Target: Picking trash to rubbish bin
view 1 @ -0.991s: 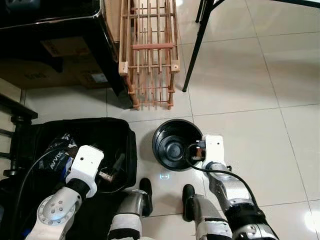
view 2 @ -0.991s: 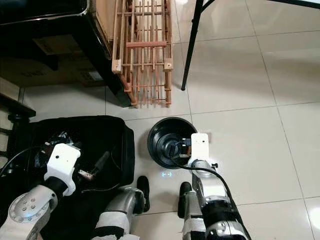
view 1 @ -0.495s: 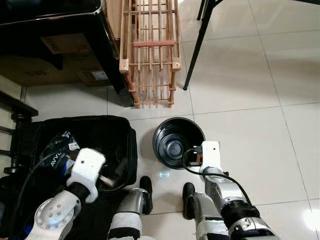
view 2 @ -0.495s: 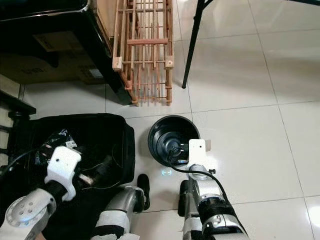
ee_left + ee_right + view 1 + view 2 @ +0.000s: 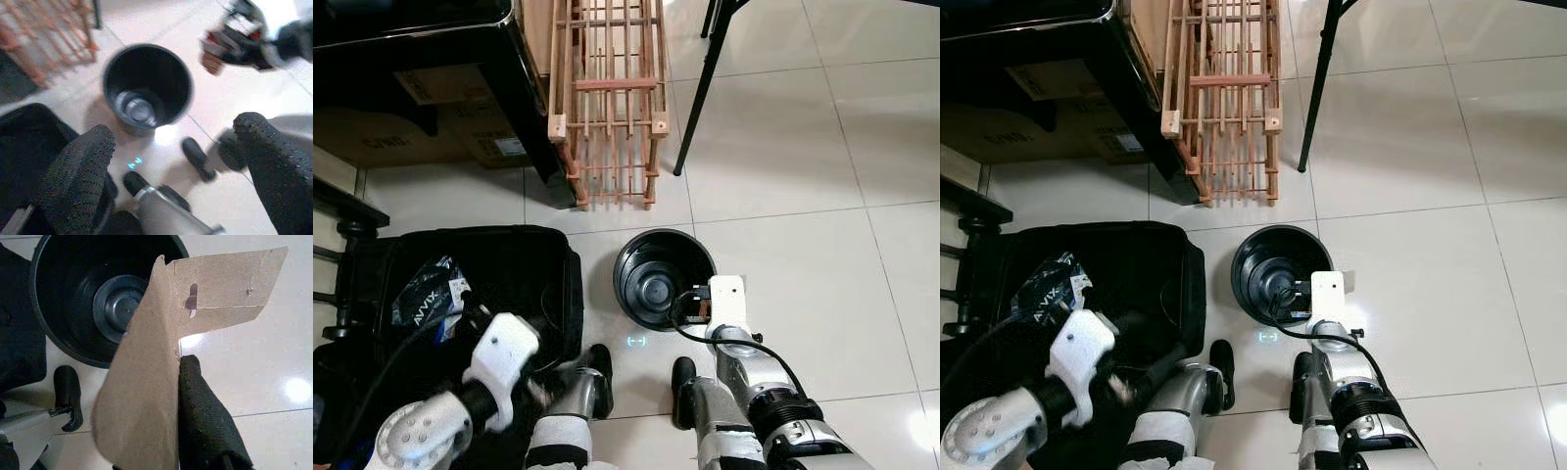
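Observation:
A black round rubbish bin (image 5: 656, 279) stands on the tiled floor just ahead of my feet. Its inside looks empty (image 5: 98, 298). My right gripper (image 5: 697, 302) hovers at the bin's near right rim, shut on a bent piece of brown cardboard (image 5: 161, 357); one black finger (image 5: 205, 416) presses against the card. My left gripper (image 5: 171, 161) is open with nothing between its fingers (image 5: 78, 181). It is low at my left side (image 5: 548, 380), over the near edge of an open black bag (image 5: 509, 269). A dark printed wrapper (image 5: 426, 294) lies in that bag.
A wooden slatted rack (image 5: 607, 98) lies beyond the bin. A black table leg (image 5: 700, 88) slants down to its right. Dark furniture (image 5: 431, 39) with cardboard boxes under it fills the far left. Open tiles (image 5: 803, 196) spread to the right.
My left arm has pulled back out of the bag towards my body, blurred in motion. The right gripper with the cardboard has drawn slightly nearer to me, still at the bin's rim.

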`<state>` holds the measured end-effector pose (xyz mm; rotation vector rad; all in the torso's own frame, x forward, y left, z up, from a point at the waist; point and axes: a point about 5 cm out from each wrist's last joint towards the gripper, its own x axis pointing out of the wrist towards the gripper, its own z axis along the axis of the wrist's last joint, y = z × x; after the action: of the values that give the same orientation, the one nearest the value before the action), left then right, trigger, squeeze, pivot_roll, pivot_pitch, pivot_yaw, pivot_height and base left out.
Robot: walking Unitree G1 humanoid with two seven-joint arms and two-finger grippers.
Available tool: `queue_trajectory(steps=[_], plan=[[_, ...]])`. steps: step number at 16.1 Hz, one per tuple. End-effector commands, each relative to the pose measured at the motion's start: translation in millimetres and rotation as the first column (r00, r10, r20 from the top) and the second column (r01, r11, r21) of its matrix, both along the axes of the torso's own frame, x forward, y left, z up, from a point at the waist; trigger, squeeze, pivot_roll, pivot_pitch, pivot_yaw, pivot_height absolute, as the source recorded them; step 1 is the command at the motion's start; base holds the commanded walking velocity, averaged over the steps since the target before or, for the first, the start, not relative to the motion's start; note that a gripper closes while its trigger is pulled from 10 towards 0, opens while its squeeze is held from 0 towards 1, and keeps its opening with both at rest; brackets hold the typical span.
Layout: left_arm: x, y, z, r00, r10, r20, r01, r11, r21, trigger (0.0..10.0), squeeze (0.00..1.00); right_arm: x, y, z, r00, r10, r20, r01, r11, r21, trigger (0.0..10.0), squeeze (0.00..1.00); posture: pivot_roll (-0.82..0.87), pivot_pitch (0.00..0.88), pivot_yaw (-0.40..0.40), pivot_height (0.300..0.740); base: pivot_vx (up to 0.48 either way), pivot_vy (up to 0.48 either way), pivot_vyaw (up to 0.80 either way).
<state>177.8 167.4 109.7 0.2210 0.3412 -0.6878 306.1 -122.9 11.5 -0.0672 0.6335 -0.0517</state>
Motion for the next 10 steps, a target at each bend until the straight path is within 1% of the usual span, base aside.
queue_trajectory(steps=[1, 3, 4, 5, 6, 7, 10], plan=[[-12.5, -5.8, -7, 0.996, -0.061, -0.058, 0.061, 0.998, -0.003, 10.0, 0.0, -10.3, 0.9, -12, 0.999, 0.009, -0.05, -0.009, 1.0, -0.005, 10.0, 0.0, 0.22, 0.504, 0.056, 0.74, 0.0, 0.0, 0.0], [-14.4, -7.5, -10, 0.995, -0.081, -0.066, 0.082, 0.997, 0.007, 10.0, 0.0, -10.2, 1.1, -13, 0.999, 0.011, -0.048, -0.011, 1.0, -0.005, 10.0, 0.0, 0.22, 0.504, 0.056, 0.74, 0.0, 0.0, 0.0], [-14.3, -7.7, -13, 0.993, -0.108, -0.047, 0.11, 0.992, 0.053, 10.0, 0.0, -9.9, 1.1, -13, 0.999, 0.015, -0.045, -0.016, 1.0, -0.008, 10.0, 0.0, 0.21, 0.501, 0.057, 0.74, 0.0, 0.0, 0.0], [-14.4, -7.6, -14, 0.993, -0.111, -0.045, 0.114, 0.992, 0.06, 10.0, 0.0, -9.9, 1.1, -13, 0.999, 0.016, -0.044, -0.017, 1.0, -0.009, 10.0, 0.0, 0.21, 0.501, 0.057, 0.74, 0.0, 0.0, 0.0], [-15.5, -5.1, -20, 0.994, -0.093, -0.063, 0.097, 0.993, 0.063, 10.0, 0.0, -9.9, 0.4, -13, 0.999, 0.019, -0.041, -0.02, 1.0, -0.015, 10.0, 0.0, 0.21, 0.5, 0.056, 0.74, 0.0, 0.0, 0.0], [-16.2, -4.2, -21, 0.993, -0.094, -0.067, 0.099, 0.993, 0.07, 10.0, 0.0, -9.6, 0.3, -13, 0.999, 0.02, -0.039, -0.021, 1.0, -0.016, 10.0, 0.0, 0.21, 0.501, 0.056, 0.74, 0.0, 0.0, 0.0], [-18.0, 0.2, -29, 0.993, -0.093, -0.079, 0.102, 0.988, 0.113, 10.0, 0.0, -7.1, 1.2, -10, 0.999, 0.03, -0.022, -0.031, 0.999, -0.025, 10.0, 0.0, 0.21, 0.501, 0.056, 0.74, 0.0, 0.0, 0.0]])
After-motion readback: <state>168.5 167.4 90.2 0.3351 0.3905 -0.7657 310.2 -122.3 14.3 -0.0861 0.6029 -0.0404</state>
